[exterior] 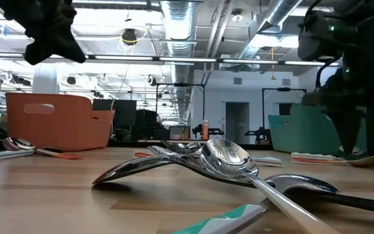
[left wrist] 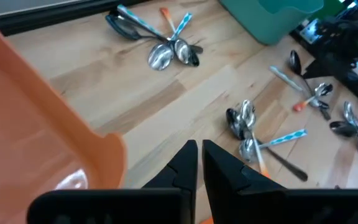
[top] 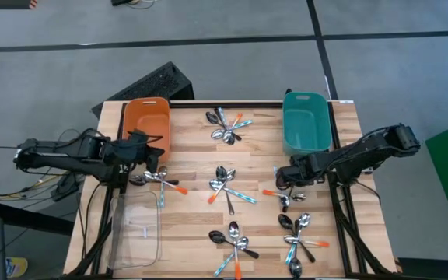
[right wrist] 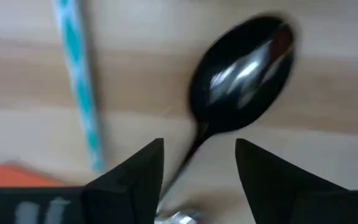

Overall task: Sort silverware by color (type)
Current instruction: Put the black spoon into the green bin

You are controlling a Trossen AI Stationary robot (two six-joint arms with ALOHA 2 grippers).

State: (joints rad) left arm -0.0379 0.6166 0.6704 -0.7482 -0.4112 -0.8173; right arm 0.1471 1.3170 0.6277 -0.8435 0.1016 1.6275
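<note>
One black spoon [right wrist: 241,74] lies — seemingly untouched — between the right tool's [right wrist: 199,163] spread fingers.

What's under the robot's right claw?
Under the open right gripper lies a black spoon on the wooden table, its handle running between the fingers. A light-blue handle lies beside it. The fingers hide the black handle's end.

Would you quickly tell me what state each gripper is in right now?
Left gripper: closed, holding nothing visible, beside the orange bin.
Right gripper: open, straddling the black spoon, not gripping it.
</note>
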